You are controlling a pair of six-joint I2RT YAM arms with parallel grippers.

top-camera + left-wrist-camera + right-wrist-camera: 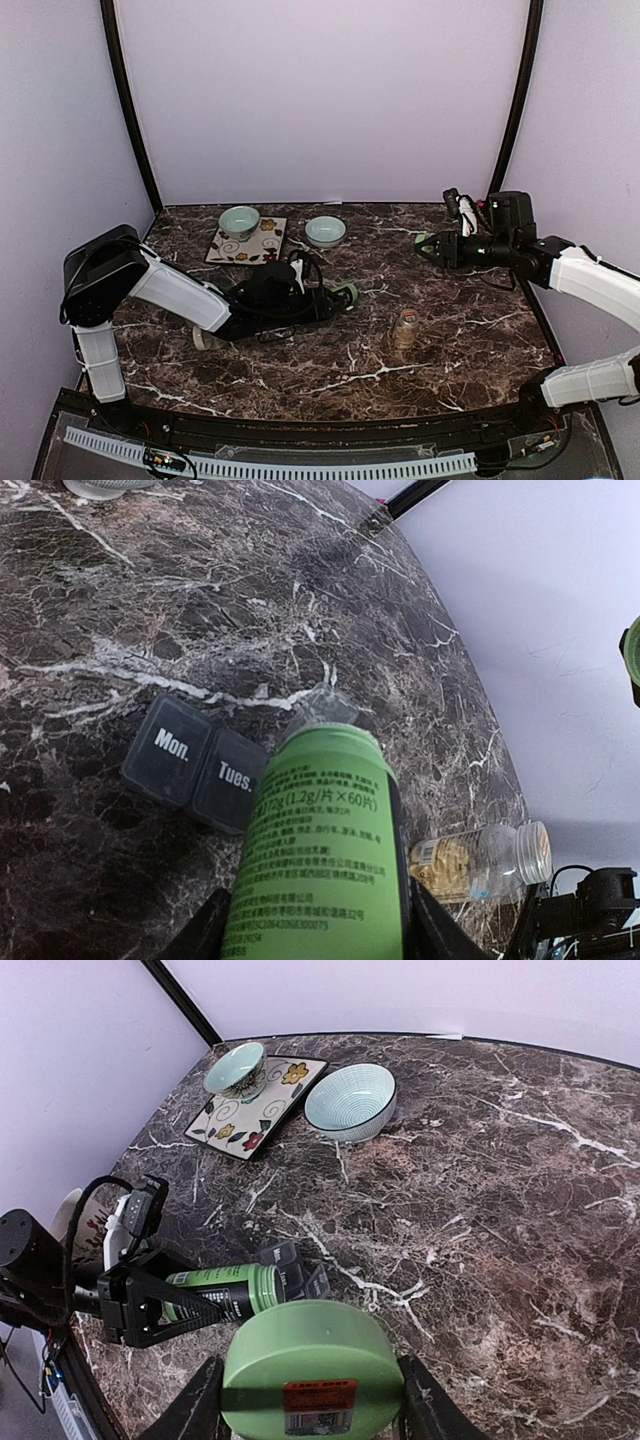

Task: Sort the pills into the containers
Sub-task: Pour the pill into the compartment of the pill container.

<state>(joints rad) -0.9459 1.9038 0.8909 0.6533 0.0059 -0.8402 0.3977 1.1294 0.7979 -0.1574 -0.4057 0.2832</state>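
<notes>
While the left gripper [322, 300] grasps the green bottle [320, 860], tipped on its side beside the pill organizer [200, 765] on the surface [470, 350], a clear pill bottle [406, 328] stands farther right, and the right gripper [428, 246] clasps the green lid [305, 1360] aloft.

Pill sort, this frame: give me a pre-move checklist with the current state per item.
1. Left gripper has a firm hold on the green bottle: ok, jaws closed on its body.
2. Cap is off and secured: ok, the green cap sits between the right gripper's jaws.
3. Bottle is aimed at the pill organizer: ok, its far end lies next to the Tues. cell.
4. Target cell is open: cannot tell. The Mon. and Tues. lids look shut, and the bottle hides the next cell.
5. Clear pill bottle is upright and apart from both arms: ok.
6. Bowls are out of the way: ok, both at the far side.
</notes>
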